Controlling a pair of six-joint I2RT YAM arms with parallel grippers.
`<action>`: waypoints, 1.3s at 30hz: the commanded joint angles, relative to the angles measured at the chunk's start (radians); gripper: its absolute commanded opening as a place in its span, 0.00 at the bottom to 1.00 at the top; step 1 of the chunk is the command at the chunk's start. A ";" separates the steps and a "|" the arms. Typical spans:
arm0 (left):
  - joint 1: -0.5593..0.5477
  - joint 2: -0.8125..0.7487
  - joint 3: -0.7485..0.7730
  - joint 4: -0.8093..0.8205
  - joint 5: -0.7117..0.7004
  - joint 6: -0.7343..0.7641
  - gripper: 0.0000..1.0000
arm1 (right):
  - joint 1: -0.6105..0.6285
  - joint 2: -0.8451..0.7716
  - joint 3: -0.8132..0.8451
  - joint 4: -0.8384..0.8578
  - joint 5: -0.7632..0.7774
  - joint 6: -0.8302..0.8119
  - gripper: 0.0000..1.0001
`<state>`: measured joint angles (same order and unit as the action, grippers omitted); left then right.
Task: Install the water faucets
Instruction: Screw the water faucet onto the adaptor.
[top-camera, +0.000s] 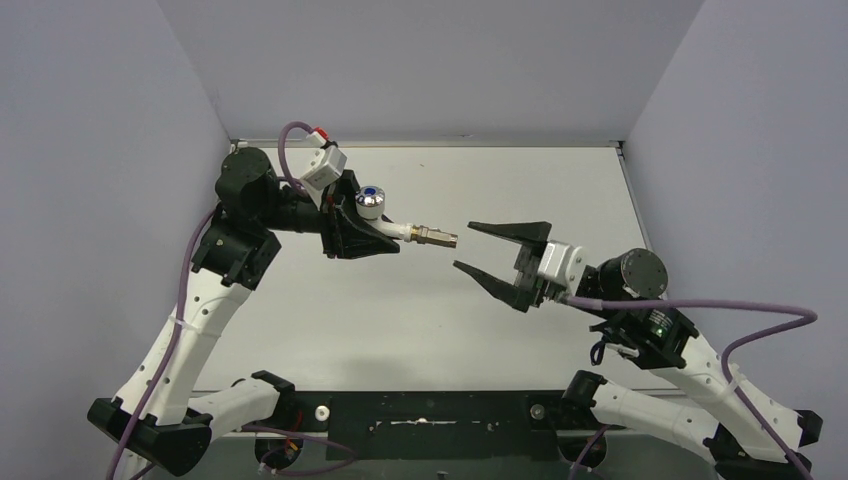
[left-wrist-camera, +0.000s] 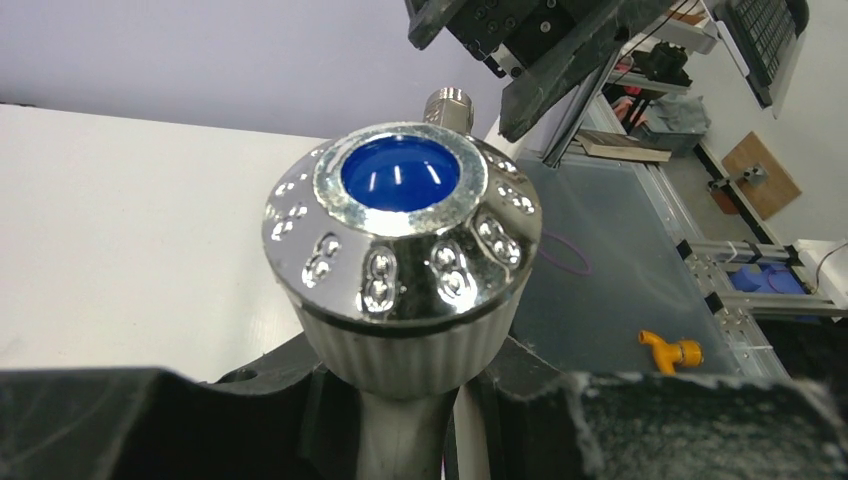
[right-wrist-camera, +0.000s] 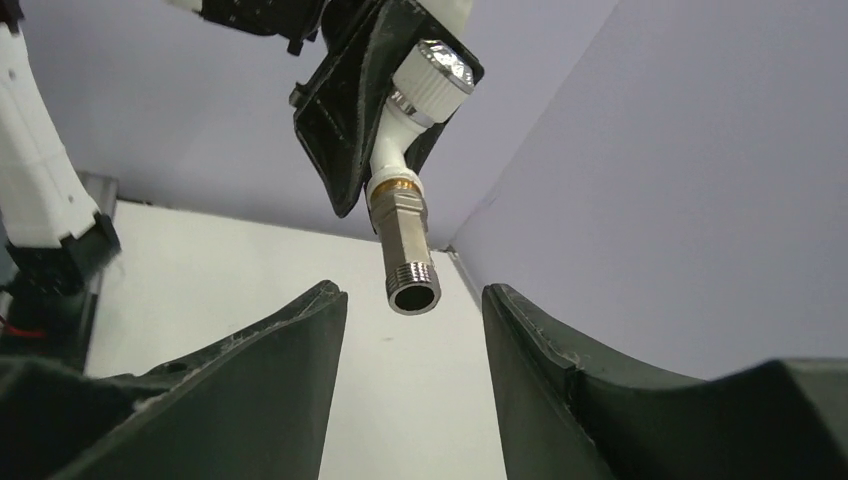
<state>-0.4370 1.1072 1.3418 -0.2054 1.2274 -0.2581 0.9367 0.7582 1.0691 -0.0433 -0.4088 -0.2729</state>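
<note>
Left gripper (top-camera: 372, 232) pinches the faucet (top-camera: 372, 200) above the worktop (top-camera: 400, 330); right gripper (top-camera: 463, 246) stands spread just beyond the faucet's threaded fitting (top-camera: 432, 237), where an off-axis closure could lever the faucet askew or dislodge it.

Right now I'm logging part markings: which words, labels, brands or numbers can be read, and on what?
No text is readable.
The faucet bears none: its chrome knob has only a plain blue dot, and the threaded fitting shows no stamp.
Background clutter in the left wrist view is too blurred to read.
</note>
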 joint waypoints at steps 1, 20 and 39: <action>-0.002 -0.029 0.021 0.088 -0.004 -0.046 0.00 | 0.001 0.001 0.004 -0.046 -0.120 -0.391 0.52; -0.002 -0.039 0.004 0.093 0.006 -0.050 0.00 | 0.002 0.080 0.141 -0.113 -0.170 -0.608 0.49; -0.002 -0.035 0.005 0.094 0.009 -0.049 0.00 | 0.005 0.079 0.127 -0.098 -0.138 -0.588 0.32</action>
<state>-0.4370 1.0939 1.3300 -0.1757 1.2282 -0.3035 0.9367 0.8478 1.1748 -0.2039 -0.5640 -0.8749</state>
